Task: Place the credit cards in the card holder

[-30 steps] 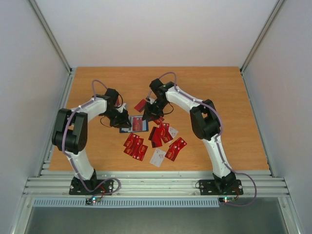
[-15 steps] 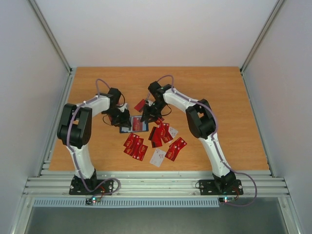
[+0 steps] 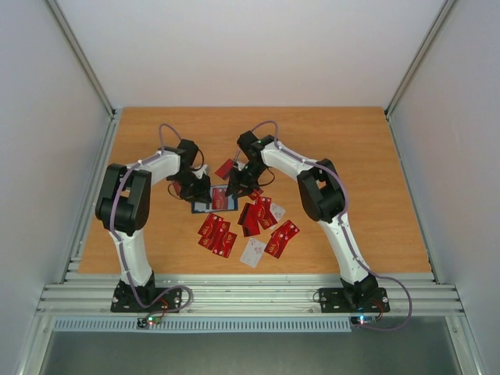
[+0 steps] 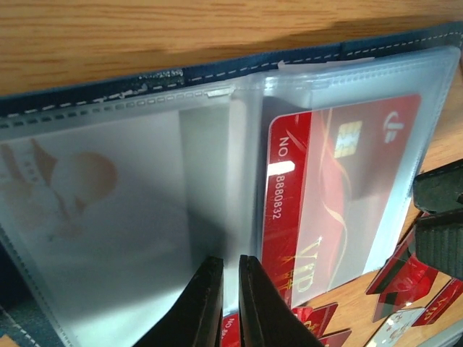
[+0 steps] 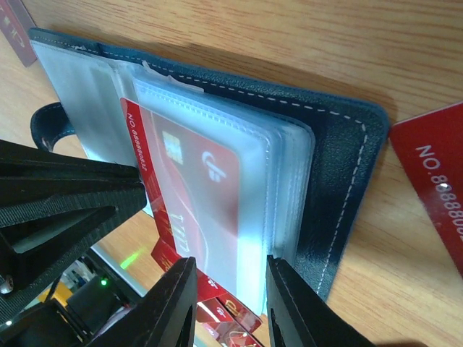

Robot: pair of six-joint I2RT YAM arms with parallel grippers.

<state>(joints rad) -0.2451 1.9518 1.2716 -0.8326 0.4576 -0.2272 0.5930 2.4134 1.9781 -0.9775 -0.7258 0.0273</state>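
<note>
Left pincer [image 4: 229, 264], nearly closed, pinches a clear sleeve [image 4: 206, 173] of the card holder [image 4: 87, 99]; right pincer [image 5: 230, 273], half open, straddles its sleeved credit card [image 5: 210, 188], grip unclear.

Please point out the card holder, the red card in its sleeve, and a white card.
card holder [image 5: 338, 186], right wrist view, on the navy cover.
red card [image 4: 340, 213], left wrist view, on its middle.
white card [image 3: 253, 251], top view, on its middle.

**Left arm closes in**

The elbow of the white-and-black left arm [image 3: 129, 205] has swung toward 3 o'clock. This brought the left gripper [image 4: 231, 262] to the 9 o'clock edge of the dark navy folding card holder [image 3: 200, 207], with its jaws narrowed. The right gripper [image 3: 238, 186] dipped toward 7 o'clock.
</note>
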